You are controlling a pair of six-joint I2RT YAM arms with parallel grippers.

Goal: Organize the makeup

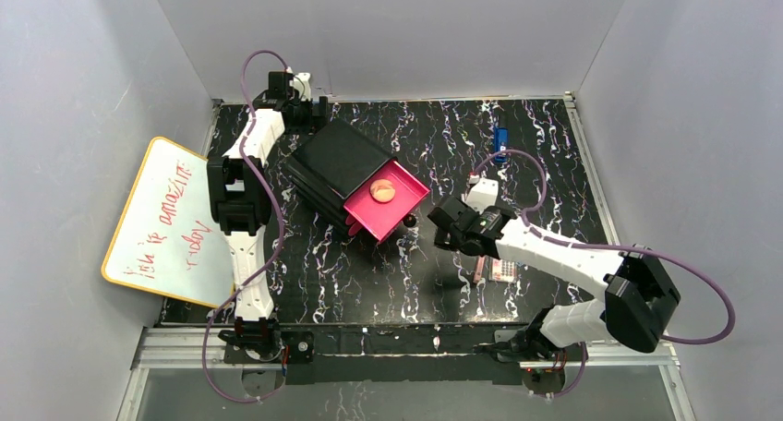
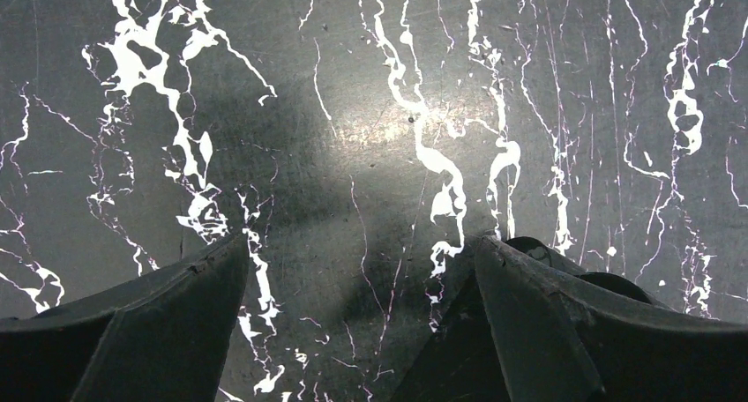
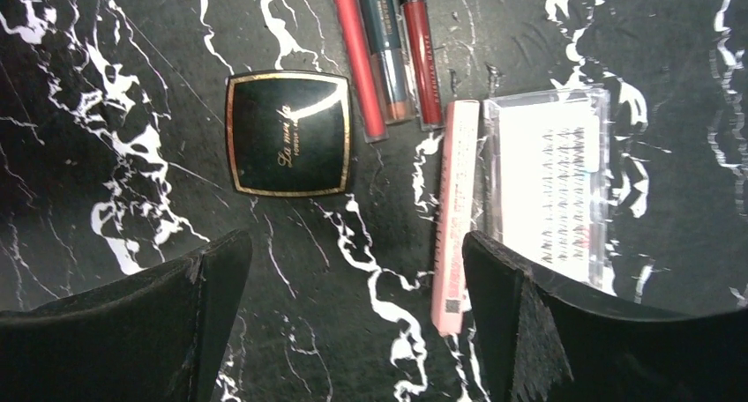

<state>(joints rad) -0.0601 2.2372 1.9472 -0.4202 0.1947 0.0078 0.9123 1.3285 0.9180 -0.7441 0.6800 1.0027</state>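
- Jaws of the right gripper (image 3: 353,240) stand wide apart and hold nothing. It hangs over the makeup laid out on the black, white-veined table (image 3: 97,111).
- Just ahead of the finger on the left of the wrist view lies a square black compact with a gold rim (image 3: 287,134), flat and on its own. It looks the easiest pick.
- Ahead of the gap, three thin sticks lie side by side: a red pencil (image 3: 357,58), a dark tube with a copper end (image 3: 388,54) and a dark-red tube (image 3: 420,54).
- By the other finger, a pale pink stick (image 3: 457,212) lies close against a clear, dotted rectangular palette (image 3: 551,186).
- For the compact, centre it between the fingers, square them to two opposite edges and close gently, since the glossy lid may slip.
- Mind the red pencil just beside the compact, which a finger could nudge.
- A round peach disc (image 1: 382,191) already sits in the open pink drawer (image 1: 406,209) of the black box (image 1: 337,158), ahead of the gripper. That is the likely destination.
- The left gripper (image 2: 362,243) is spread wide and empty over bare table.
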